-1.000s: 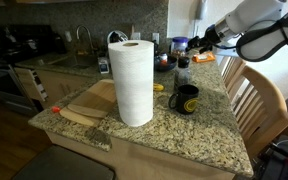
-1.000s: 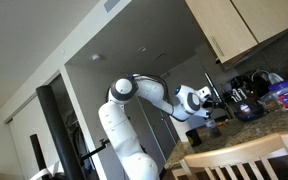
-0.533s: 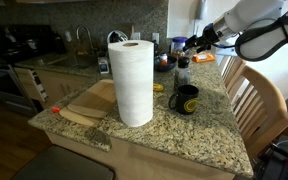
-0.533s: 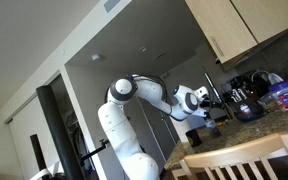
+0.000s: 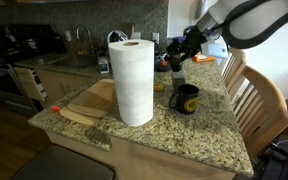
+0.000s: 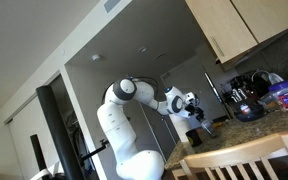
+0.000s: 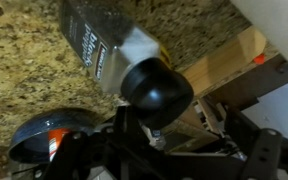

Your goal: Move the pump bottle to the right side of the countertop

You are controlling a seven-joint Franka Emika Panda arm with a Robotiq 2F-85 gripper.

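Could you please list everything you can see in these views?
paper-towel roll: one, white, upright mid-countertop
cutting boards: two, wooden, beside the roll
mug: one, black with yellow, near the roll
dark bottle: one, brown, black cap, under the gripper
countertop: one, speckled granite, under everything
chairs: two, wooden, beside the countertop
arm: one, white, reaching over the countertop
gripper: one, black, open, over the dark bottle

Label print on the dark bottle (image 7: 96, 42) reads "black pepper".

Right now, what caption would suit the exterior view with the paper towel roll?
Robot gripper poised above a dark bottle, beside a black mug on the granite countertop.
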